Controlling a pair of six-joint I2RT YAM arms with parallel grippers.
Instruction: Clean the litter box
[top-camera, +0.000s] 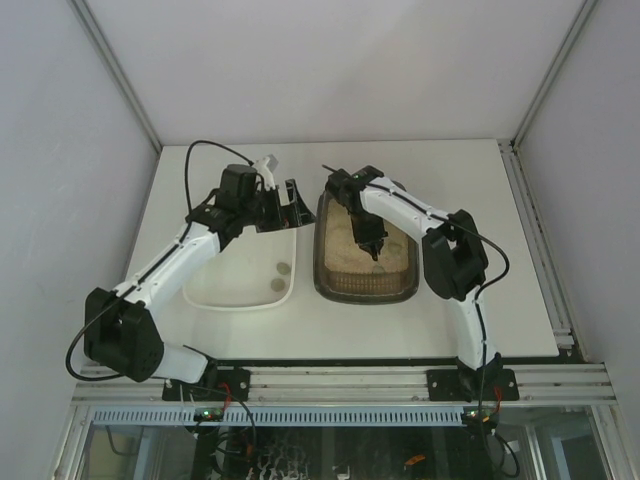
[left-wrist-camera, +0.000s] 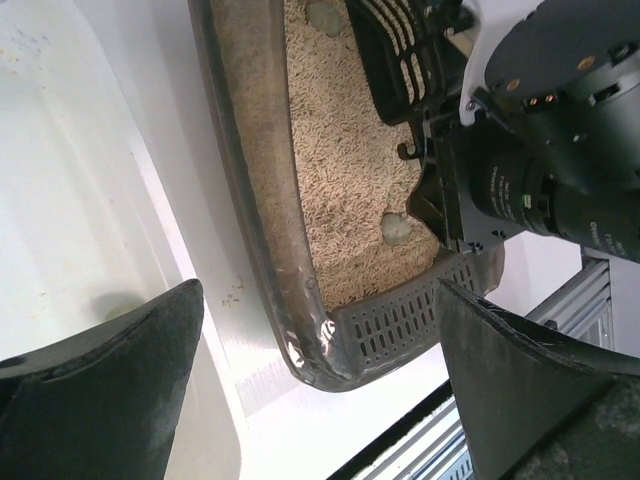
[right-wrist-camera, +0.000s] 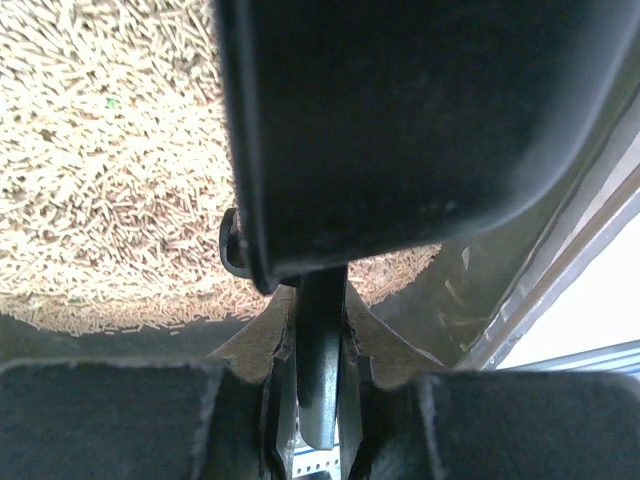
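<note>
The litter box (top-camera: 340, 285) is a dark tray of beige litter right of centre; its rim (left-wrist-camera: 262, 200) runs down the left wrist view. Grey clumps (left-wrist-camera: 396, 228) lie on the litter. My right gripper (top-camera: 372, 246) hangs over the litter, shut on the handle (right-wrist-camera: 322, 350) of a black scoop (right-wrist-camera: 400, 120), whose slotted blade (left-wrist-camera: 392, 50) sits low over the litter. My left gripper (top-camera: 288, 205) stands open at the box's far left corner, and its wide-apart fingers (left-wrist-camera: 110, 390) hold nothing.
A white tray (top-camera: 215, 295) lies just left of the litter box, with two small grey lumps (top-camera: 281, 276) in it. The right arm's wrist and camera (left-wrist-camera: 560, 150) crowd close to my left gripper. White walls enclose the table; the aluminium rail (top-camera: 340, 380) runs along its near edge.
</note>
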